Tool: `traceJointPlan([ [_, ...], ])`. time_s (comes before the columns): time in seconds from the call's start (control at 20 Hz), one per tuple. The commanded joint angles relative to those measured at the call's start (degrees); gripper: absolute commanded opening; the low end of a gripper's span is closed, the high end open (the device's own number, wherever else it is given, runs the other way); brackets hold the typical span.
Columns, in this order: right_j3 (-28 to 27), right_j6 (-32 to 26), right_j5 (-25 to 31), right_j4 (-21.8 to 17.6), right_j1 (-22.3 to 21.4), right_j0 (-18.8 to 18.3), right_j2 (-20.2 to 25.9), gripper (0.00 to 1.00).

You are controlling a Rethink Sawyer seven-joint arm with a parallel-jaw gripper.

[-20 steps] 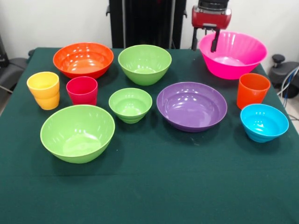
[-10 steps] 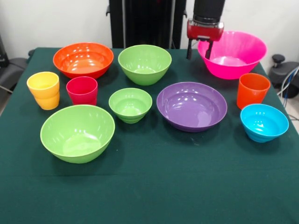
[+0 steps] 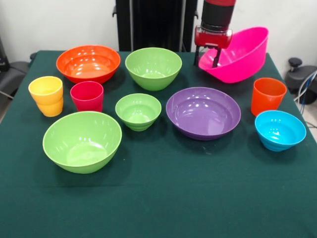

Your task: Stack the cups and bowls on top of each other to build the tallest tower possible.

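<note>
The pink bowl [image 3: 240, 52] is pressed down at its left rim by the open pincer [image 3: 207, 58] and tilted, presumably in reaching to carry it to the purple bowl [image 3: 203, 112] just below.

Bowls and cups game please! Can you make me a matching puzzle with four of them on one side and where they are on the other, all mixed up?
Things:
1. pink bowl
2. yellow cup
3. sky blue bowl
4. small green bowl

Places or states:
A. between the red cup and the purple bowl
B. tilted, rim pressed down by the gripper
C. just in front of the orange cup
D. at the table's left edge, beside the red cup

Pairs: 1-B, 2-D, 3-C, 4-A
</note>
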Motion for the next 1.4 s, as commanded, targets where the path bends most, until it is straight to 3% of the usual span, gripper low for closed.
traceJointPlan([
  [0.05,-7.1,7.3,-1.0,0.5,2.3,1.5,2.8,1.00],
  [0.5,-5.6,8.6,0.3,2.1,-0.4,4.1,2.3,1.00],
  [1.4,-4.9,8.6,1.6,1.5,-1.7,4.3,2.1,1.00],
])
